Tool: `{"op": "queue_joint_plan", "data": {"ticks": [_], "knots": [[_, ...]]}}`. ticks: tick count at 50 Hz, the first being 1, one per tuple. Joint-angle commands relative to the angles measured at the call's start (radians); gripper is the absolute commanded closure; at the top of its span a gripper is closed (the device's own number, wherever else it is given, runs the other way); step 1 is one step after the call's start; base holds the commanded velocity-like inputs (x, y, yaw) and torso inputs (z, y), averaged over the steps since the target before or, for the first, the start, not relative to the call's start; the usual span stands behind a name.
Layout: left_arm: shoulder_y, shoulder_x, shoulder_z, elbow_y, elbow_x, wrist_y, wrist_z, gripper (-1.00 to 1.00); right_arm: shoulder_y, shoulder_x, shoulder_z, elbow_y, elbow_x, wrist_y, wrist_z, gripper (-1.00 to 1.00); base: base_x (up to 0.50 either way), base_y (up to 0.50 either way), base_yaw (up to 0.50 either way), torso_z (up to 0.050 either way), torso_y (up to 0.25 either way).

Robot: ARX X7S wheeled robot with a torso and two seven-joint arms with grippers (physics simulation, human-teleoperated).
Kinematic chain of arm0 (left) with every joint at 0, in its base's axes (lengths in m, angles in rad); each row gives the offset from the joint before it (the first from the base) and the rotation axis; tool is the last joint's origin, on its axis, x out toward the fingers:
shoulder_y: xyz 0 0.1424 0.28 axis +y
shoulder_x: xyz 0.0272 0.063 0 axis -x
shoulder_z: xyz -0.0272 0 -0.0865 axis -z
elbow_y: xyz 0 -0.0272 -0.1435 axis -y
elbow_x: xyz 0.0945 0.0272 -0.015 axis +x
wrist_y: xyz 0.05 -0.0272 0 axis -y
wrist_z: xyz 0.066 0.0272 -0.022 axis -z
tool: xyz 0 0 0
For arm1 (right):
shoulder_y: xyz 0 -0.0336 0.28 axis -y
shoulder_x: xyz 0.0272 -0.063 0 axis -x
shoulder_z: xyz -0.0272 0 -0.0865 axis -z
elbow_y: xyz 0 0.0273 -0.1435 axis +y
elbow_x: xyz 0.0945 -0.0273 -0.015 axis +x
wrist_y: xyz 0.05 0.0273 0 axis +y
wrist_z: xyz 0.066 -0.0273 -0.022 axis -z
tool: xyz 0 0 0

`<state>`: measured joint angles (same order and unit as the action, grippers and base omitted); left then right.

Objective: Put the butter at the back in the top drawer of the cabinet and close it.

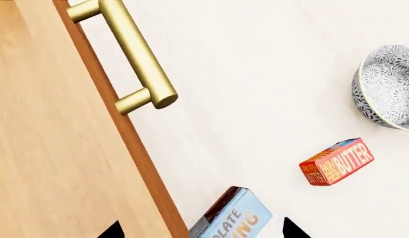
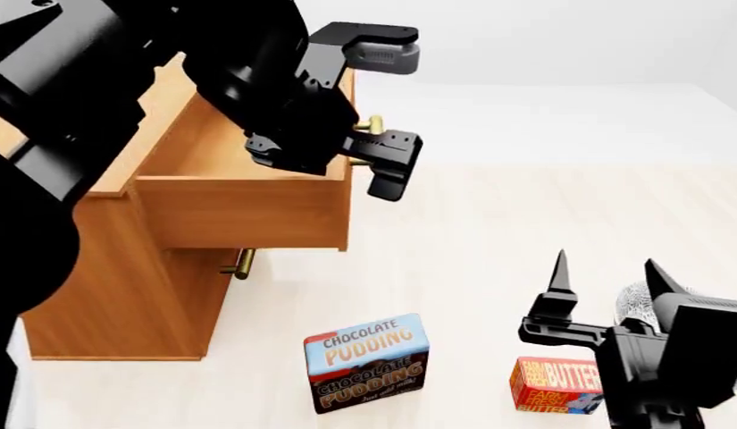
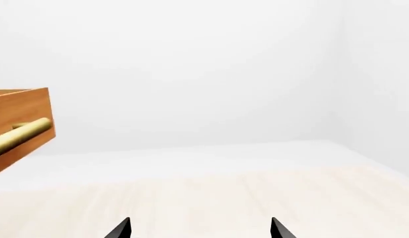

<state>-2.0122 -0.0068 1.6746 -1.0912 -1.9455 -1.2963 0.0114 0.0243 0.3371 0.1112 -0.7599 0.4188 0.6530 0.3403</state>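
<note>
The butter (image 2: 556, 386), a small red-orange box, lies on the floor at the front right, and the left wrist view shows the butter (image 1: 336, 161) too. The cabinet (image 2: 118, 304) stands at the left with its top drawer (image 2: 243, 210) pulled out and nothing showing inside it. My left gripper (image 2: 386, 105) is open beside the drawer's brass handle (image 2: 368, 125), not gripping it. In the left wrist view, the gripper (image 1: 203, 230) sits back from the handle (image 1: 128, 49). My right gripper (image 2: 613, 273) stands open, fingers forward, just above the butter. In the right wrist view, the gripper (image 3: 200, 229) holds nothing.
A chocolate pudding box (image 2: 365, 362) stands on the floor in front of the cabinet, left of the butter. A patterned bowl (image 1: 389, 87) lies near the butter, mostly hidden behind my right arm in the head view. A lower drawer's handle (image 2: 239, 264) sticks out under the open drawer.
</note>
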Motion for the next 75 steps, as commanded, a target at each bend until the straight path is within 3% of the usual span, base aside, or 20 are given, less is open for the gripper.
{"op": "queue_joint_plan", "data": {"ticks": [1,11,24,31,37,47,56,59,63,67,71,75], "knots": [[-0.021,0.007,-0.031,0.064,-0.169,0.051,0.028,-1.0,-0.005,0.003,0.012,-0.002,0.012,-0.007,0.0,-1.0,0.0,0.0,0.0,0.0,0.0],[-0.051,0.007,-0.035,0.086,-0.246,0.114,0.075,-1.0,-0.007,0.006,0.013,0.003,0.016,-0.013,-0.001,-1.0,0.0,0.0,0.0,0.0,0.0],[-0.099,0.007,-0.029,0.04,-0.356,0.167,0.223,-1.0,-0.011,0.01,0.014,0.001,0.023,-0.018,0.001,-1.0,0.0,0.0,-0.01,0.0,0.001],[-0.114,0.007,-0.021,0.018,-0.399,0.201,0.229,-1.0,-0.012,0.013,0.017,-0.001,0.028,-0.018,0.003,-1.0,0.0,0.0,-0.01,0.0,0.001],[-0.145,0.007,-0.007,0.018,-0.231,0.263,0.126,-1.0,-0.013,0.014,0.015,-0.002,0.03,-0.02,0.004,-1.0,0.0,0.0,-0.01,0.003,0.003],[-0.172,0.007,-0.027,-0.025,0.03,0.211,-0.114,-1.0,-0.014,0.018,0.003,-0.001,0.028,-0.021,0.006,-1.0,0.0,0.0,0.0,0.0,0.0],[-0.279,-0.008,-0.023,-0.12,0.12,0.199,-0.015,-1.0,0.004,0.029,-0.002,0.002,0.037,0.0,0.007,-1.0,0.0,0.0,0.0,0.0,0.0],[-0.282,-0.277,-0.173,0.303,-0.059,0.251,-0.35,-1.0,0.036,0.051,0.003,-0.015,0.06,0.063,0.018,-1.0,0.0,0.0,0.0,0.0,0.0],[-0.259,-0.516,-0.282,0.672,-0.217,0.325,-0.582,-1.0,0.139,0.118,0.038,-0.076,0.161,0.249,0.032,-1.0,0.0,0.0,0.0,0.0,0.0],[-0.211,-0.724,-0.37,0.974,-0.318,0.43,-0.702,-1.0,0.376,0.211,0.124,-0.121,0.418,0.607,0.049,-1.0,0.0,0.0,0.0,0.0,0.0],[-0.146,-0.896,-0.449,1.21,-0.366,0.553,-0.741,-1.0,0.616,0.273,0.158,-0.089,0.677,0.913,0.093,-1.0,0.0,0.0,0.0,0.0,0.0],[-0.079,-1.02,-0.494,1.381,-0.372,0.646,-0.745,-1.0,0.785,0.455,-0.038,0.042,0.999,0.913,0.261,-1.0,0.0,0.0,0.0,0.0,0.0]]}}
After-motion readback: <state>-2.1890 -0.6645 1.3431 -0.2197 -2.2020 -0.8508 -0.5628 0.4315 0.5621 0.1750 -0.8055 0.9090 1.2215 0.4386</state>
